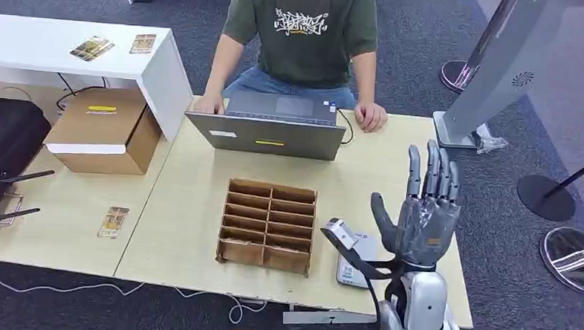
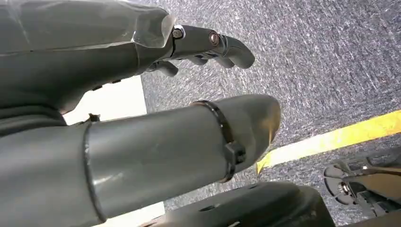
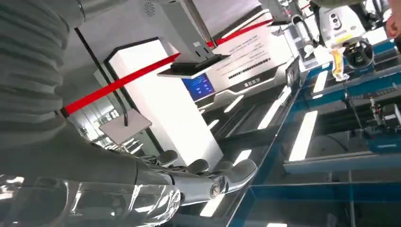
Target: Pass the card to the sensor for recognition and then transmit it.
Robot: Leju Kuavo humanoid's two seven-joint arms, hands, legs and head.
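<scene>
A small printed card point(image 1: 113, 222) lies flat on the left part of the wooden table point(image 1: 191, 198), far from both hands. A white flat sensor unit point(image 1: 350, 272) sits near the table's front right edge, partly hidden by my right wrist. My right hand point(image 1: 424, 212) is raised above the table's right side, fingers straight and apart, holding nothing; the right wrist view shows the same hand point(image 3: 189, 182) empty. In the left wrist view my left hand point(image 2: 142, 118) hangs over grey carpet with fingers extended and nothing in it.
A wooden box with several compartments point(image 1: 268, 225) stands mid-table. A person sits behind a laptop point(image 1: 272, 125) at the far edge. A cardboard box point(image 1: 103, 131) and black gear point(image 1: 3, 160) are at left. More cards point(image 1: 92, 48) lie on a white bench. Stanchion bases point(image 1: 544, 197) stand at right.
</scene>
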